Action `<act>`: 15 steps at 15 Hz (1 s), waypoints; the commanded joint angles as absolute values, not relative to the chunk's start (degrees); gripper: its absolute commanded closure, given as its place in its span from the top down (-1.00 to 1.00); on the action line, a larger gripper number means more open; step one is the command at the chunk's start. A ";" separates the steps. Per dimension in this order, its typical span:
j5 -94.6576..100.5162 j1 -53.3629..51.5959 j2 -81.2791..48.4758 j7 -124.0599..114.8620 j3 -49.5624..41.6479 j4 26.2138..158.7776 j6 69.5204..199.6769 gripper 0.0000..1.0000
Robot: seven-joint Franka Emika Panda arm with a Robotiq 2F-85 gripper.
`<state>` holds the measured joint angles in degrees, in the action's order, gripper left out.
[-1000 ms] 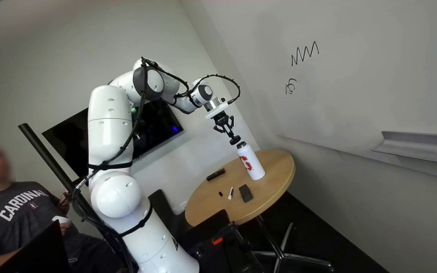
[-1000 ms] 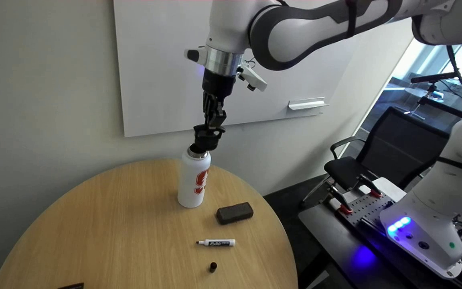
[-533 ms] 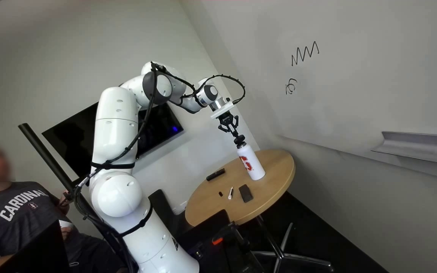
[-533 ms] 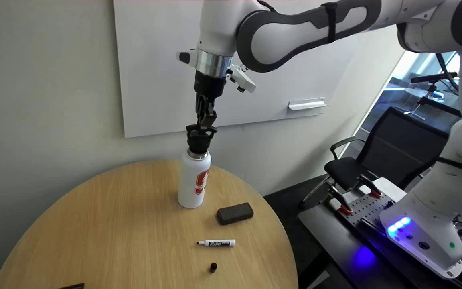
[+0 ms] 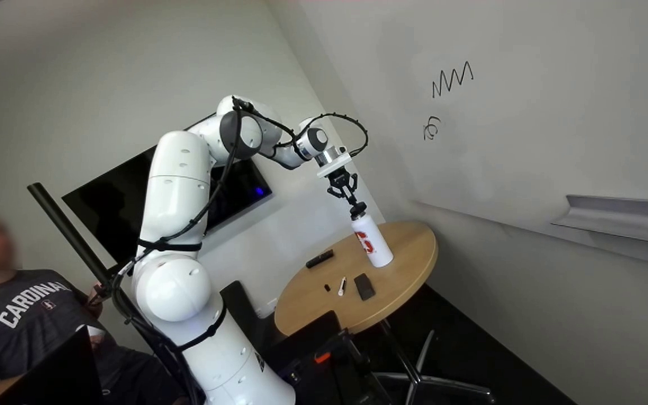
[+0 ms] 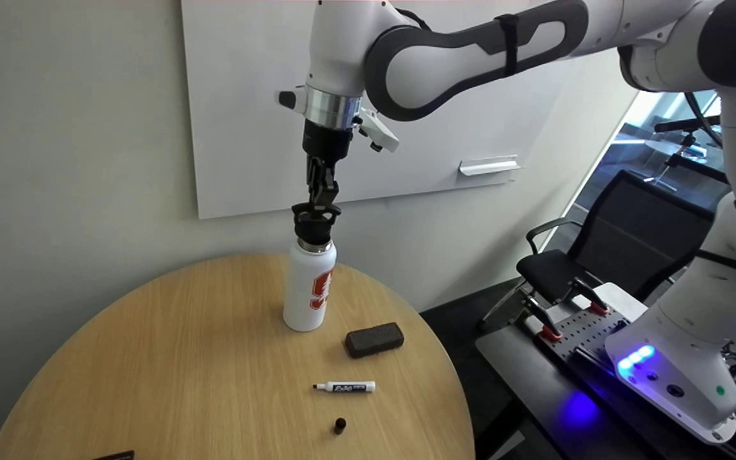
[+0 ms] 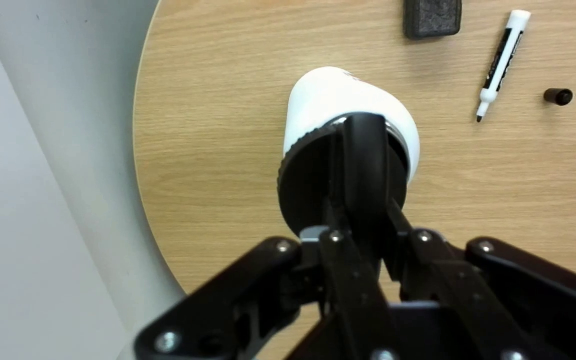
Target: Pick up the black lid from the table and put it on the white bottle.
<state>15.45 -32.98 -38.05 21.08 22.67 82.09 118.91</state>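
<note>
The white bottle (image 6: 303,294) with its red print stands upright on the round tan table (image 6: 183,358); it also shows in an exterior view (image 5: 373,247) and the wrist view (image 7: 318,97). My gripper (image 6: 322,202) is above the bottle, its fingers closed on the handle strap of the black lid (image 6: 312,231). In the wrist view the gripper (image 7: 365,215) pinches the strap, and the lid (image 7: 303,185) covers most of the mouth, with a sliver of steel rim showing. The lid is at the bottle's neck; I cannot tell whether it is fully seated.
A black eraser (image 6: 374,339), a white marker (image 6: 345,386) and a small black marker cap (image 6: 340,425) lie on the table in front of the bottle. A dark remote-like object (image 5: 319,259) lies farther along. A wall with a whiteboard (image 6: 246,128) stands close behind the bottle.
My gripper has carried the lid left and slightly down in an exterior view, from partly over the open mouth to more squarely over it. The bottle has not moved. The last half second shows only a slight shift.
</note>
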 commanded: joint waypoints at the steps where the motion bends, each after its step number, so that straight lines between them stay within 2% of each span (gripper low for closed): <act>1: 15.16 -34.56 -38.39 21.85 21.74 79.45 114.66 -0.90; 13: 15.32 -35.30 -37.27 21.24 21.22 79.95 112.40 -0.90; 14: 15.37 -35.31 -37.28 21.32 21.25 80.00 112.72 -0.09; 15: 15.35 -35.32 -37.30 21.30 21.27 79.99 112.84 -0.08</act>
